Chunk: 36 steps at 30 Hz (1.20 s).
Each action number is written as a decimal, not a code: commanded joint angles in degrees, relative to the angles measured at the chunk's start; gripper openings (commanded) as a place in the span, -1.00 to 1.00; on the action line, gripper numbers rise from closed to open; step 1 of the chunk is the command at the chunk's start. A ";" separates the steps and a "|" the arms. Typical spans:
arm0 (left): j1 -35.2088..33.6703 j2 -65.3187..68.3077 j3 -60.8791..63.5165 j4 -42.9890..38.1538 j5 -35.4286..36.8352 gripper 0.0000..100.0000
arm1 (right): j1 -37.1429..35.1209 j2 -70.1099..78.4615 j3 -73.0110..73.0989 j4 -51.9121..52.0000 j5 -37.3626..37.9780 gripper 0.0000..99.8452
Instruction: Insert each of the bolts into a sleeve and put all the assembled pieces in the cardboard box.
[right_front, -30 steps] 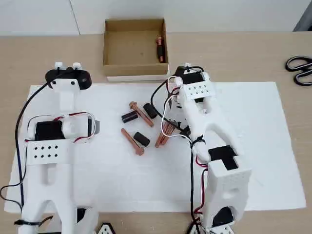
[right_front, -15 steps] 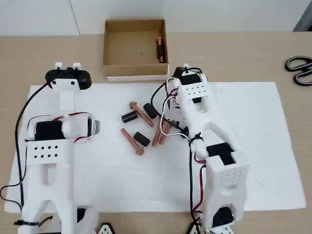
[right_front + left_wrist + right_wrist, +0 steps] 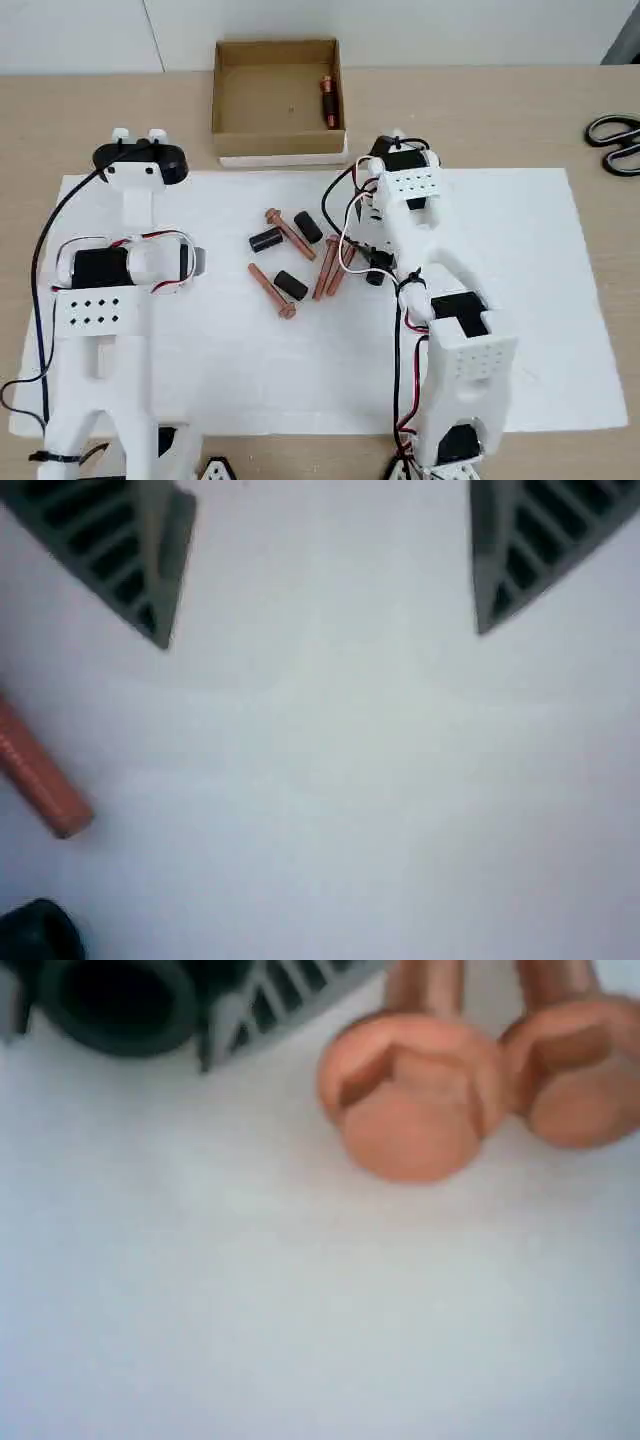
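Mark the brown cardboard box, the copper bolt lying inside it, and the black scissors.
brown cardboard box (image 3: 265,100), high view, bare floor.
copper bolt (image 3: 326,95), high view, middle of shaft.
black scissors (image 3: 593,128), high view, handle loop.

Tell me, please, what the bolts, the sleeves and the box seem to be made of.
Bolts: probably plastic, matte copper-orange, with soft, rounded head edges rather than a metal shine. Sleeves: black and dull, perhaps plastic or rubber; I cannot tell which. Cardboard box: plain brown cardboard, matte, with thin folded walls.

The left arm and right arm were white plastic, black motors showing. Red, black and white cables trailed off them.
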 commanded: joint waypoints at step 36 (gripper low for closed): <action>0.18 -0.44 -0.40 0.62 0.44 -0.63 | 4.26 7.43 -14.24 7.87 22.51 -0.99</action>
